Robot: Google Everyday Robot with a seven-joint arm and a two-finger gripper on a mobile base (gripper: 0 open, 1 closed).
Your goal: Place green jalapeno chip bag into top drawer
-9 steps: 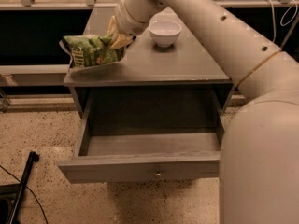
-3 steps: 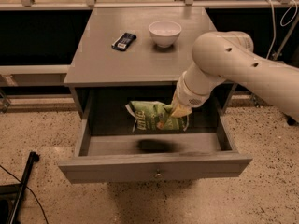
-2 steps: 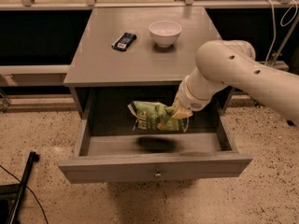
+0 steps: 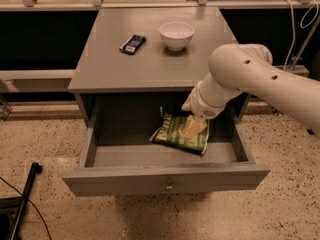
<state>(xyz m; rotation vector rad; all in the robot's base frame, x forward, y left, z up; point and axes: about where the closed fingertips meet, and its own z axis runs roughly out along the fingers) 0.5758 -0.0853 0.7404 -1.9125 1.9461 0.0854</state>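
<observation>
The green jalapeno chip bag is inside the open top drawer, toward its back right, tilted with its lower edge at the drawer floor. My gripper reaches down into the drawer from the right and is opening at the bag's right end; a pale finger lies across the bag. The drawer is pulled well out, and its small round knob shows on the front panel.
On the grey cabinet top stand a white bowl and a small dark flat packet. My arm crosses the cabinet's right side. A black stand leg lies on the speckled floor at the left.
The bag was lifted off the cabinet top and carried into the drawer. Over the last second it has sunk lower and moved toward the back right of the drawer.
</observation>
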